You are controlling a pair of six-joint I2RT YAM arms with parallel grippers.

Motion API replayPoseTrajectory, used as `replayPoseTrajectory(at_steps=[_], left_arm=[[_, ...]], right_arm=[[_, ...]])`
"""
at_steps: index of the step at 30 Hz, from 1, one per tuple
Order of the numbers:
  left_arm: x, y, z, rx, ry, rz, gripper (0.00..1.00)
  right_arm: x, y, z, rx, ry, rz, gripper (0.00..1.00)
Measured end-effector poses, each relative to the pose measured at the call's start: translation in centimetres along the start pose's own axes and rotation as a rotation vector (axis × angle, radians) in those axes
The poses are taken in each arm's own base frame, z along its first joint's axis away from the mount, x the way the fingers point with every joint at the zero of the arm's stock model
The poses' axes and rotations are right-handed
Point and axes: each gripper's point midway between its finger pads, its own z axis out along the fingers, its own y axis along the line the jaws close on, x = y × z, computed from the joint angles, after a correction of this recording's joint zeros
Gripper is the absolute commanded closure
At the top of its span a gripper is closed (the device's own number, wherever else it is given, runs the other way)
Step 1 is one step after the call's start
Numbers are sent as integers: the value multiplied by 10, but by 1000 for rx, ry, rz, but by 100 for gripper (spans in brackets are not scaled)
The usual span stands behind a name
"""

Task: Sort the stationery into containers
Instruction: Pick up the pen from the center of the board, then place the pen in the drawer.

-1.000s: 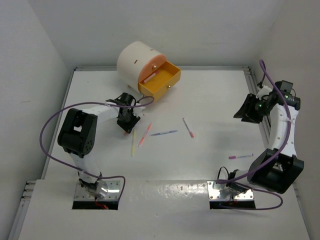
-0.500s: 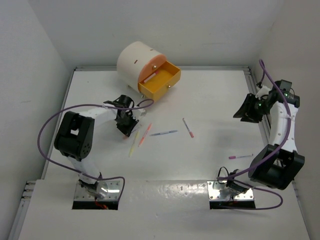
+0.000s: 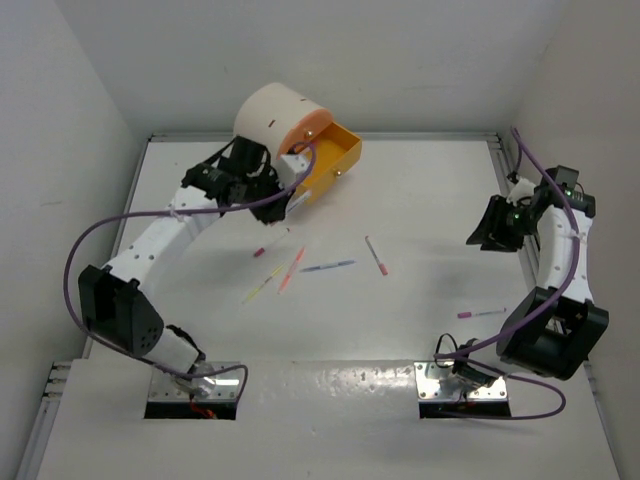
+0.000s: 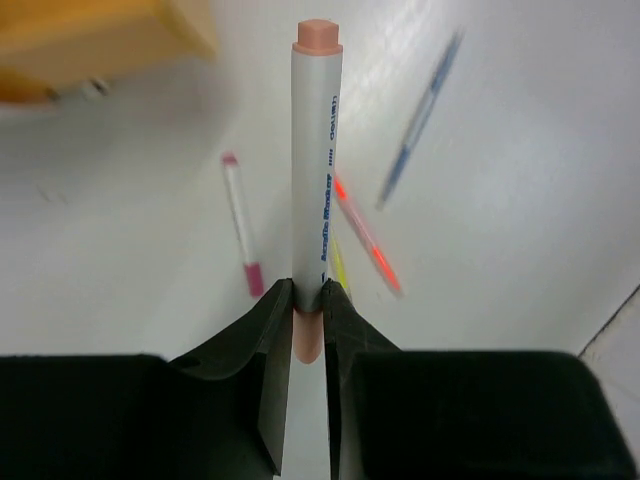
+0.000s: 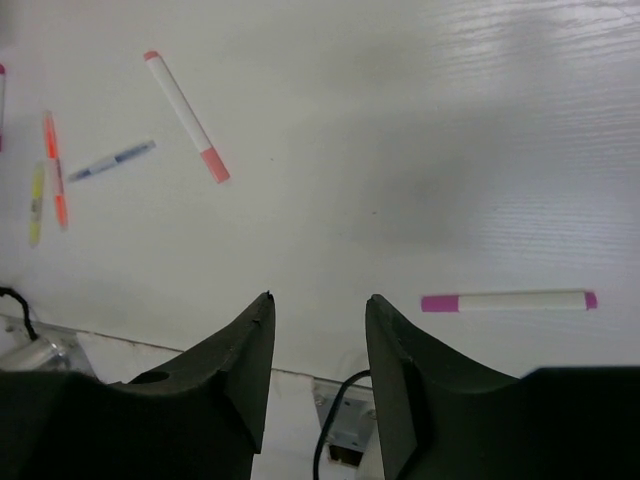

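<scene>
Here the left tool [image 4: 308,292] is clamping its black fingers [image 4: 262,340] tightly on an acrylic marker [image 4: 316,150], a slim silver-white barrel with blue lettering and a blunt peach end. It is holding the marker in the air over the tabletop [image 3: 430,180], just in front of the yellow-orange drawer [image 3: 335,158]. That drawer is standing pulled out of the cream-white round cabinet [image 3: 268,118], which is sitting at the far edge towards the far-left corner. A peach drawer [image 3: 312,128] above it is sitting flush with the cabinet's curved wall.

Below the held marker, four thin pens are lying loose near the tabletop's middle. They are a white pen with pink ends [image 3: 271,246], an orange pen [image 3: 290,269], a yellow pen [image 3: 255,291] close beside it, and a blue pen [image 3: 327,266] angling off to the right. A white pen with a salmon cap [image 3: 376,255] is lying apart from them, further right. A white pen with magenta ends [image 3: 481,313] is lying alone towards the near-right corner.

The right tool [image 5: 320,298] is hanging by the right edge with its jaws standing apart and gripping nothing. The white pen with magenta ends is lying on the smooth white surface beneath it, off to one side of the gap.
</scene>
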Motion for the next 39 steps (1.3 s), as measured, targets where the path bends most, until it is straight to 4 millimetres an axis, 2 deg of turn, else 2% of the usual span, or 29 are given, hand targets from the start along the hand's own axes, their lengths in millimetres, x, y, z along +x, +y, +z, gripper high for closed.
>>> replayPoseTrajectory(at_steps=[3, 5, 8, 10, 12, 15, 18, 20, 21, 23, 24, 27, 30, 33, 36, 39], left_arm=[[-67, 13, -15, -43, -104, 21, 100], [-116, 31, -17, -91, -183, 33, 100], [-162, 57, -4, -151, -235, 39, 100], [-179, 73, 16, -179, -237, 35, 100], [-176, 86, 42, -198, -205, 26, 100], [-152, 95, 77, -204, -123, 4, 100], [-130, 100, 95, -208, -61, -13, 100], [-127, 104, 98, -214, -53, -15, 89], [-128, 106, 98, -220, -59, -14, 73], [-132, 109, 97, -228, -72, -3, 54], [-134, 110, 96, -231, -79, 3, 41], [-140, 113, 95, -237, -102, 3, 39], [-147, 110, 94, -209, -136, -6, 38], [-157, 104, 89, -158, -186, -16, 38], [-171, 92, 74, -95, -247, -8, 38], [-190, 75, 45, -40, -324, 20, 38]], right_arm=[[2, -7, -1, 30, 7, -42, 59], [3, -12, -1, 52, 13, -73, 60], [9, -21, -1, 84, 33, -125, 59], [13, -29, -3, 113, 51, -169, 56], [15, -36, -5, 140, 69, -225, 56], [18, -46, -9, 175, 98, -307, 55], [23, -53, -14, 200, 138, -365, 56], [24, -57, -17, 217, 157, -395, 55], [26, -59, -19, 227, 170, -407, 55], [29, -62, -21, 241, 191, -418, 55], [30, -64, -22, 248, 199, -421, 55], [38, -69, -22, 264, 222, -429, 55], [50, -72, -23, 266, 252, -459, 59], [53, -74, -27, 255, 281, -536, 65], [49, -76, -35, 237, 323, -646, 65], [43, -80, -40, 228, 359, -792, 61]])
